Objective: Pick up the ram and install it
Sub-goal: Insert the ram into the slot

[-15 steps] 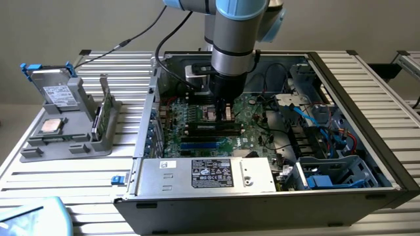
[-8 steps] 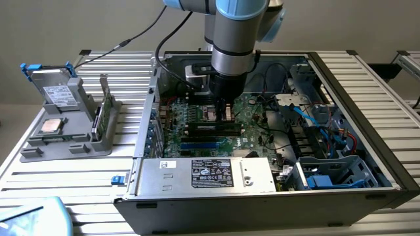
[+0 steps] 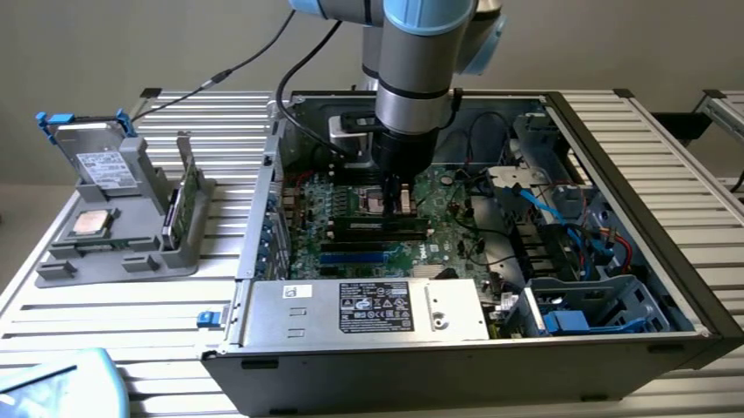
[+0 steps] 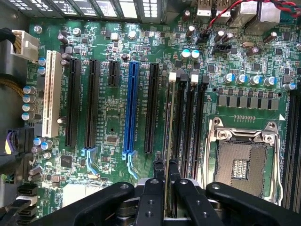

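Black fingers (image 4: 158, 188) of the gripper (image 4: 165, 165) are clamped on the ram (image 4: 170, 117), which runs edge-on between them as a thin dark-green strip. It lines up with the memory slot that lies nearest the long expansion slots. Whether it is already seated I cannot tell.

By its look the stick is light and stiff, but thin and easily cracked if twisted. Its chips and contact edge are better left untouched. I judge the sound hold to be the one shown, flat faces pinched near the middle of the upper edge, so that a push goes straight down.

Around it on the motherboard (image 4: 108, 113) I count four memory slots (image 4: 195, 122) side by side, one blue slot (image 4: 132, 108), one white slot (image 4: 51, 94) and one open, empty processor socket (image 4: 240, 165).

In the exterior view the gripper (image 3: 395, 198) reaches down into the middle of the open computer case (image 3: 651, 157). On the exterior view's left stands one grey holder (image 3: 117, 252) bearing one drive (image 3: 104, 165), one square silver processor (image 3: 93, 224) and one green board (image 3: 183, 200) on edge.
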Tool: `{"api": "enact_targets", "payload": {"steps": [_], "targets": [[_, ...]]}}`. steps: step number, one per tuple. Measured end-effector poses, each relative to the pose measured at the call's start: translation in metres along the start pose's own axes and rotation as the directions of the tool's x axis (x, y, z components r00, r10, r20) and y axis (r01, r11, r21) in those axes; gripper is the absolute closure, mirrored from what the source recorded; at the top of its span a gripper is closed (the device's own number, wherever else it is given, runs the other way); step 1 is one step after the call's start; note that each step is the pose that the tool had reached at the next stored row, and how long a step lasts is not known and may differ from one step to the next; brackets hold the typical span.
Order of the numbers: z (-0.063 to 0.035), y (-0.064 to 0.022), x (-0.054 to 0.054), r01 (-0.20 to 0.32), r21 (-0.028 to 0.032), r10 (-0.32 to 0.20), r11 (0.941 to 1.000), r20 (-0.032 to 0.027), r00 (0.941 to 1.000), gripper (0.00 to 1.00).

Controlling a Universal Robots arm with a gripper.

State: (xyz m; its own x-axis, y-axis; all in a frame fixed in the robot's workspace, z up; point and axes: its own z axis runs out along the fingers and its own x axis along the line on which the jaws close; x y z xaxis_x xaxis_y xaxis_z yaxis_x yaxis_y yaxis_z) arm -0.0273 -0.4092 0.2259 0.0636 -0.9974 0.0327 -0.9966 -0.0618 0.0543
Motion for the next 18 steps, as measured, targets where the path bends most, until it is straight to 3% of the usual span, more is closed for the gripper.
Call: {"api": "enact_targets", "payload": {"steps": [10, 18], "targets": [[0.0028, -0.0003, -0.0004, 0.000, 0.0002, 0.000, 1.0000, -0.0003, 1.0000, 0.86], [0.0041, -0.0003, -0.0013, 0.000, -0.0001, 0.000, 1.0000, -0.0043, 1.0000, 0.86]]}}
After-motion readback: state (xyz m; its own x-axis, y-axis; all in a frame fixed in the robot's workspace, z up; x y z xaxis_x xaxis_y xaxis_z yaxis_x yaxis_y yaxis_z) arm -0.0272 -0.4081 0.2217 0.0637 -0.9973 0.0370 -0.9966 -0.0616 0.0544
